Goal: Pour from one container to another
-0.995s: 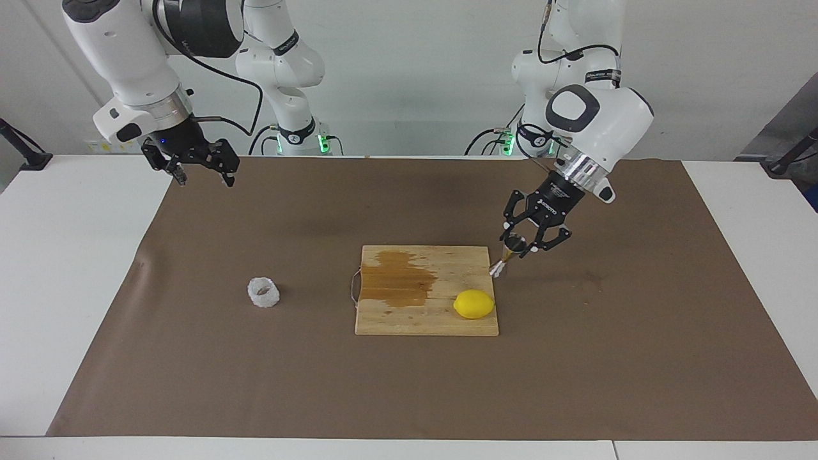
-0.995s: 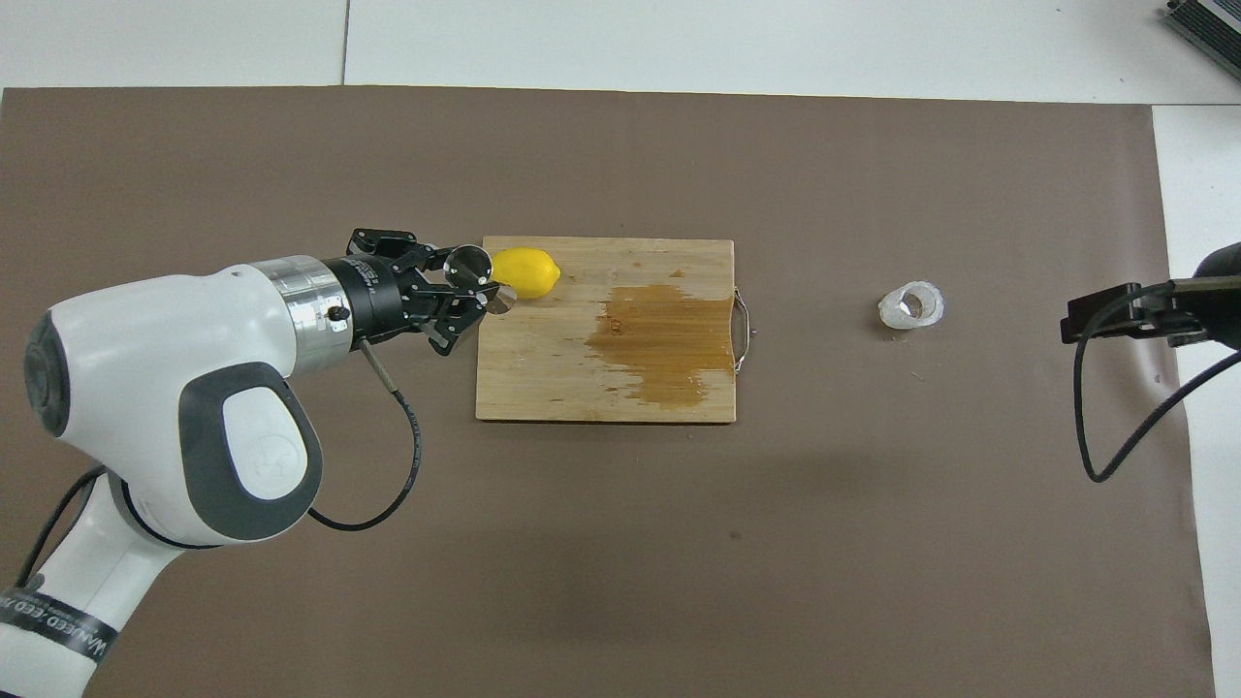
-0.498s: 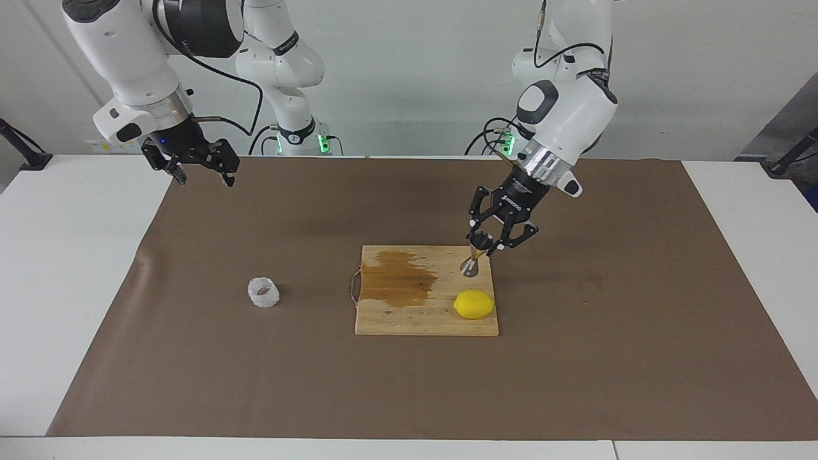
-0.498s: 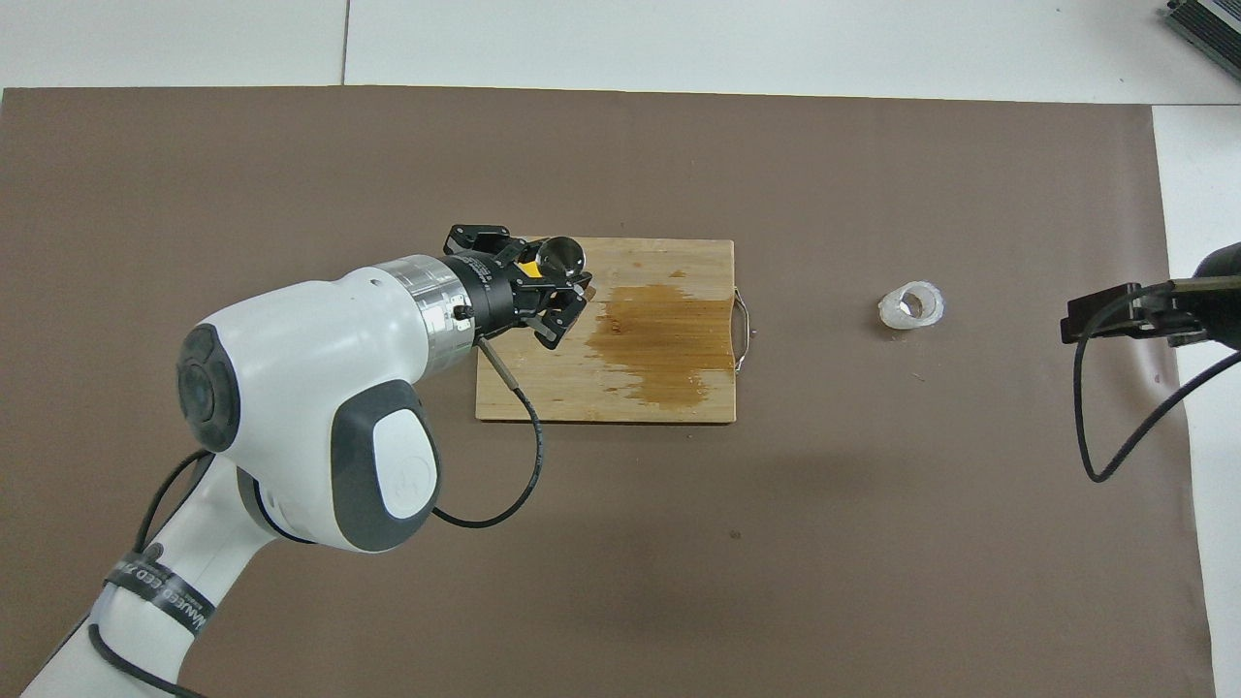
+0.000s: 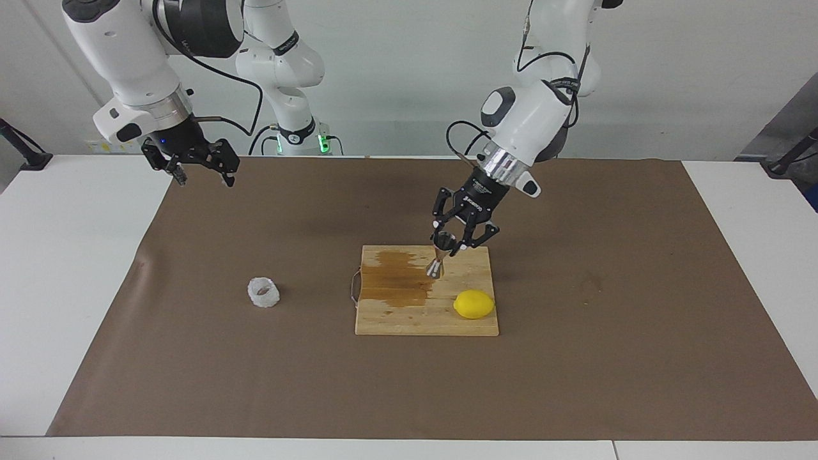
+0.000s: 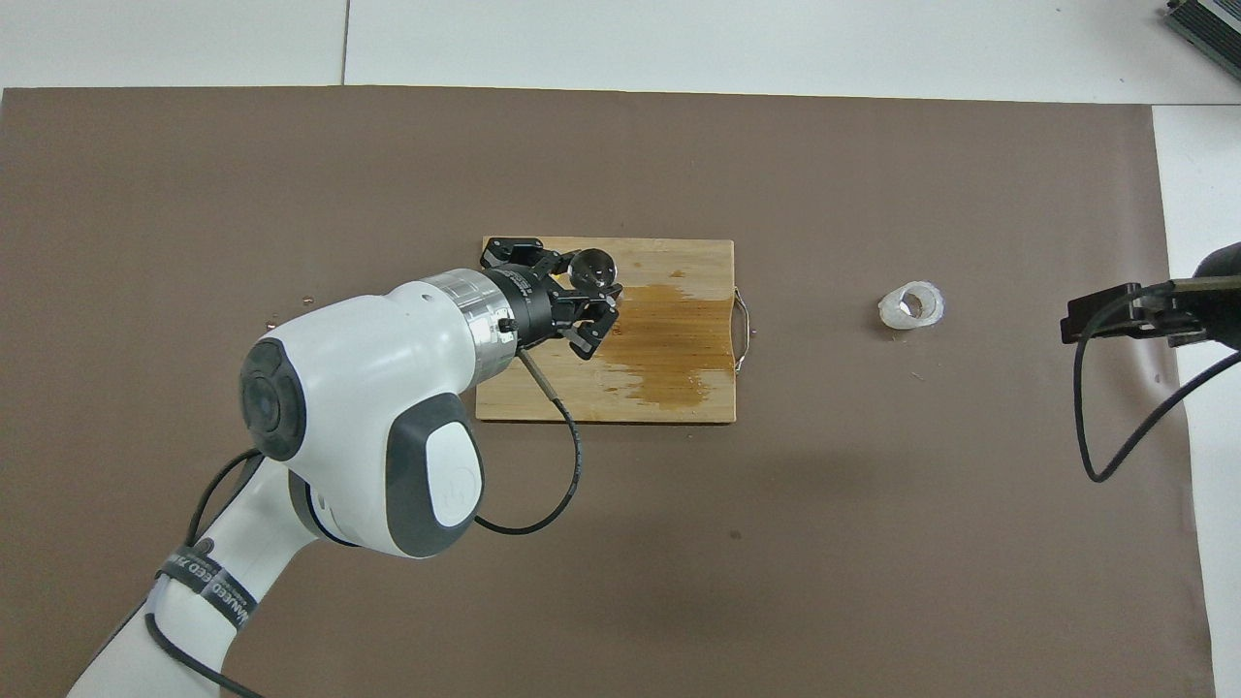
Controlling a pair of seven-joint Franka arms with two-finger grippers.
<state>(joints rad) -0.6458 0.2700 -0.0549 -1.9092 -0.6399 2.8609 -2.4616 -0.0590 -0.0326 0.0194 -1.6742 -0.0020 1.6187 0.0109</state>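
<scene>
Carrying the steel jigger (image 5: pixel 438 258), the left gripper (image 5: pixel 447 245) was clamped on its upper cone just right of frame centre, holding it tilted over the stained cutting board (image 5: pixel 396 319). The crinkled cup (image 5: pixel 263 292) stood apart on the brown mat (image 5: pixel 575 383) at centre left, untouched. The right gripper (image 5: pixel 203 171) waited with fingers spread at upper left. Judged step: transport of the jigger. The next move would be setting the jigger down.

White table (image 5: pixel 77 268) carried brown paper mat (image 5: pixel 575 358); on mat lay stained wooden cutting board (image 5: pixel 409 316) and whitish crinkled cup (image 5: pixel 263 292).
</scene>
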